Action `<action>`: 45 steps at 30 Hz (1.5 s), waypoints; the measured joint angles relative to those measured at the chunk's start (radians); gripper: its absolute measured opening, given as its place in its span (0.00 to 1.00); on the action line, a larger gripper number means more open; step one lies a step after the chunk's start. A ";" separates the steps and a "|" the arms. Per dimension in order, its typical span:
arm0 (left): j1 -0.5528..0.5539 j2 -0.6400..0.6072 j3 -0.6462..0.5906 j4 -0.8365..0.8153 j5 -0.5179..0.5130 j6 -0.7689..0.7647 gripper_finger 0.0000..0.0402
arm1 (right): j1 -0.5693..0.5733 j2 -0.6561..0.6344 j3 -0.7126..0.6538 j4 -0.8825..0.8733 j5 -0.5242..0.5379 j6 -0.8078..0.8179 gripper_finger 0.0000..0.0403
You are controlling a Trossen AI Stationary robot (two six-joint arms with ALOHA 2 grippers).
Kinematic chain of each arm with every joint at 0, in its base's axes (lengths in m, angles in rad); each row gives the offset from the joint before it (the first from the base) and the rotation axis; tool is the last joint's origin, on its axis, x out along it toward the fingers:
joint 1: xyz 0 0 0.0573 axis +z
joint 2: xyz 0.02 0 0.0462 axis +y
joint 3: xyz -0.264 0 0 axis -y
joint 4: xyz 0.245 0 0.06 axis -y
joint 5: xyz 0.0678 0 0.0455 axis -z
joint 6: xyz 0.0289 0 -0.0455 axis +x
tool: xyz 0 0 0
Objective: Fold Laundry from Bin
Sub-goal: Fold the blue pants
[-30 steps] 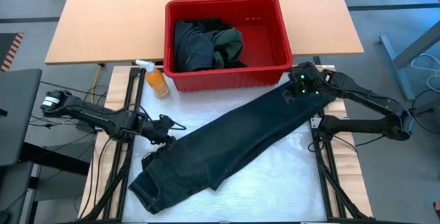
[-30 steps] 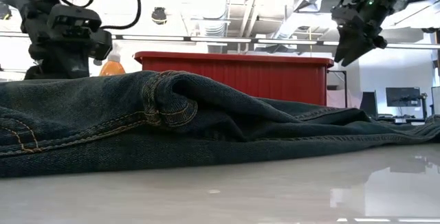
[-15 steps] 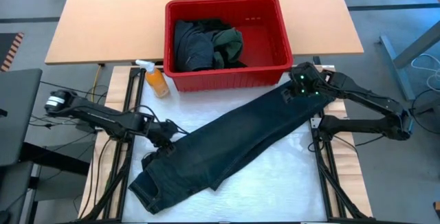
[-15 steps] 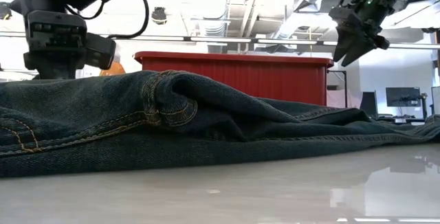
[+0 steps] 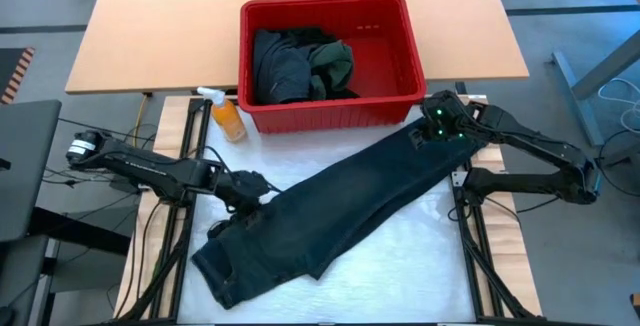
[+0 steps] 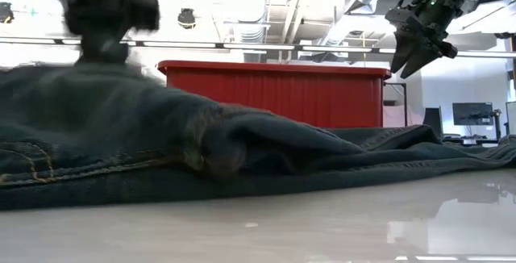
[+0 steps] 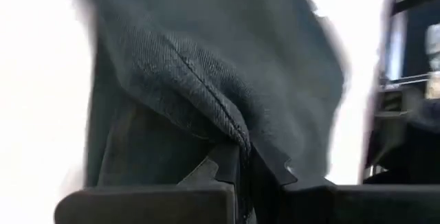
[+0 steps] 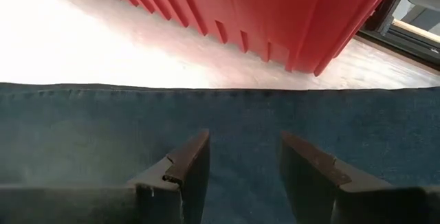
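Jeans [image 5: 330,211] are spread diagonally across the white work surface [image 5: 420,256], with the waist end toward 7 o'clock and the leg ends toward 1 o'clock in the high view. No brand, label or writing can be read on any item.

Left arm is stretched low from 9 o'clock toward the table centre. The left gripper [image 5: 252,188] is set at the jeans' edge near the waist end; its fingers [image 7: 227,172] are pressed together with a seamed fold of denim pinched between them, as seen in the left wrist view. In the low view the denim under this gripper is raised into a hump [image 6: 97,93].

Right arm is bent in from 3 o'clock. The right gripper [image 5: 432,124] is poised over the leg end of the jeans, just off the bin's near right corner. Its fingers [image 8: 189,162] are parted about halfway with nothing between them; in the low view they are seen above the cloth, not touching it.

Bin [image 5: 400,101] is placed at 12 o'clock, beyond the jeans, with the remaining laundry [image 5: 300,64], dark grey and green pieces, heaped in its left half. An orange spray bottle [image 5: 225,114] is stood just beside the bin's near left corner. A wooden tabletop [image 5: 160,26] is seen behind the bin.
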 joint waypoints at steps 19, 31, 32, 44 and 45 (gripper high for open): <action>0.110 0.372 0.129 -0.211 0.018 0.145 0.06 | 0.084 0.000 -0.007 0.053 -0.122 0.011 0.48; 0.107 0.089 0.166 -0.310 -0.136 0.119 0.30 | 0.424 0.091 -0.190 0.584 -0.138 0.077 0.48; 0.100 0.066 0.166 -0.330 -0.127 0.105 0.30 | 0.438 0.109 -0.198 0.606 -0.122 0.077 0.48; -0.202 -0.015 0.020 -0.296 -0.053 -0.111 0.31 | 0.465 0.359 -0.200 0.692 -0.065 0.085 0.48; -0.216 -0.005 -0.006 -0.252 -0.055 -0.126 0.31 | 0.465 0.385 -0.200 0.718 -0.045 0.086 0.48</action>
